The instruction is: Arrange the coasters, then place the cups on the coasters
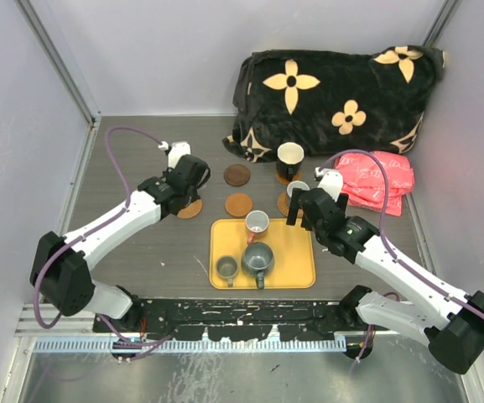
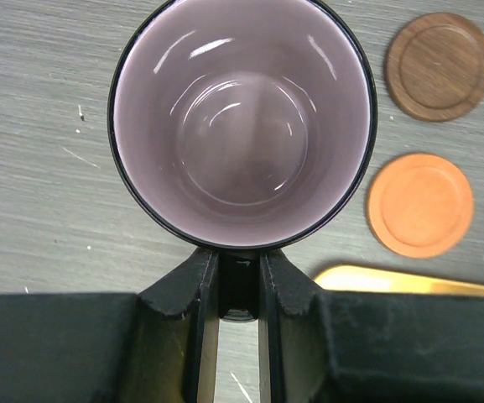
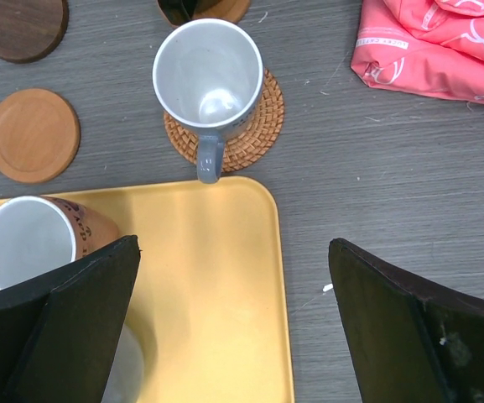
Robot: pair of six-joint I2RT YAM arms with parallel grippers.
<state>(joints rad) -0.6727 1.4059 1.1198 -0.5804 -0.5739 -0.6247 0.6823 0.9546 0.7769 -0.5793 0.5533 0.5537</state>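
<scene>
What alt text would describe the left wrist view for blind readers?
The left gripper pinches the handle of an empty purple cup, seen from above. Right of it lie a dark brown coaster, an orange coaster and a yellow tray corner.

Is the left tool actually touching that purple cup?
Touching. In the left wrist view the left tool clamps the handle of the purple cup, with no gap on either side.
</scene>
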